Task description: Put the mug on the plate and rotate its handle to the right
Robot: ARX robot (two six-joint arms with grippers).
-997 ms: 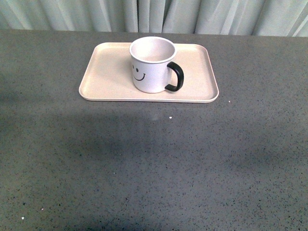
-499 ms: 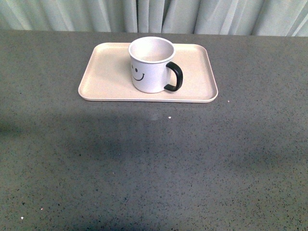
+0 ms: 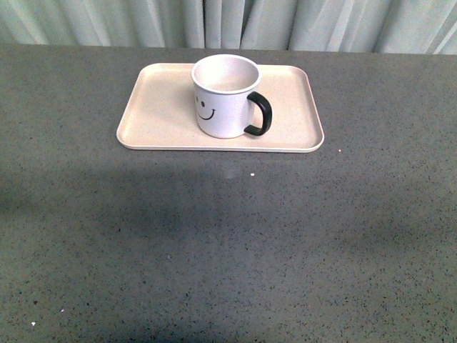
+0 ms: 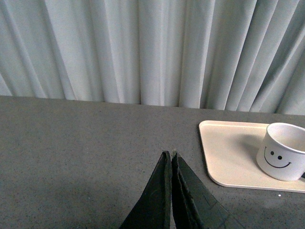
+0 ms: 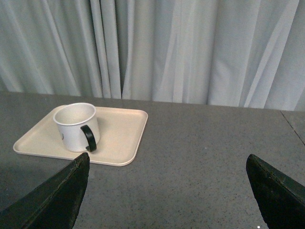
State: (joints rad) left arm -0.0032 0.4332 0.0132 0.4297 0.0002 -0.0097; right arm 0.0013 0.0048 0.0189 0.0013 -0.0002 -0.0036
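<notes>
The white mug with a black smiley face stands upright on the beige plate at the far middle of the table. Its black handle points right and slightly toward me. Neither gripper shows in the front view. In the left wrist view my left gripper is shut and empty, well short of the plate and mug. In the right wrist view my right gripper is open and empty, its fingertips wide apart, back from the mug, handle and plate.
The grey speckled table stretches in front of the plate. Pale curtains hang behind the table's far edge. A few small white specks lie on the table.
</notes>
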